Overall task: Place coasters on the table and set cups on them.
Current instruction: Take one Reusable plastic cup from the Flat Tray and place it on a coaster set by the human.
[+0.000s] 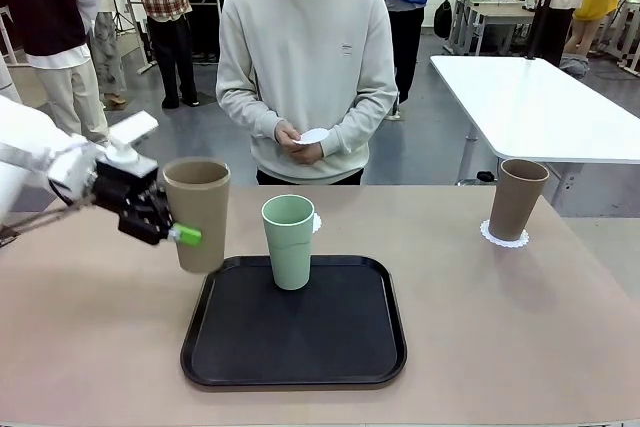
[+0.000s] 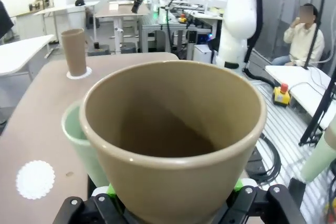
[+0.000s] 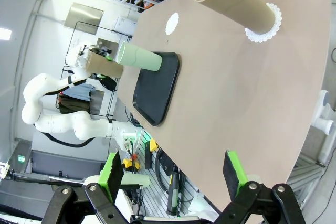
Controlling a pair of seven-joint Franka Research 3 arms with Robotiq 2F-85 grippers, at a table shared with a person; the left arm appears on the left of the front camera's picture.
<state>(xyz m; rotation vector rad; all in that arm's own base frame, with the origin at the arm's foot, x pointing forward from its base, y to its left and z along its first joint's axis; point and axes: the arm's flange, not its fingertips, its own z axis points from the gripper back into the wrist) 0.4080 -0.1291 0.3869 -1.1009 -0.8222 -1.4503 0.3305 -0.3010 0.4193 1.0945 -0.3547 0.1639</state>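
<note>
Three cups in play: my left pincer [image 1: 190,234] is clamped on one tan cup [image 1: 198,212], holding it up over the desk [image 1: 100,347] beside the black tray's [image 1: 300,352] far left corner. The mint cup [image 1: 288,242] stands on the tray's far edge, with a bare coaster [image 2: 35,179] on the desk behind it. The second tan cup [image 1: 518,199] sits on a lacy coaster [image 1: 503,239] near the desk's far right corner. My right pincer [image 3: 173,161] hangs wide open. The person's hands [image 1: 298,145] hold a third coaster [image 1: 314,135].

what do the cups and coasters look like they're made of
Tan cup and mint cup: probably matte plastic or a fibre composite; thick smooth rims, no shine. Coaster: likely thin white paper; lacy scalloped edge, lying flat.
</note>
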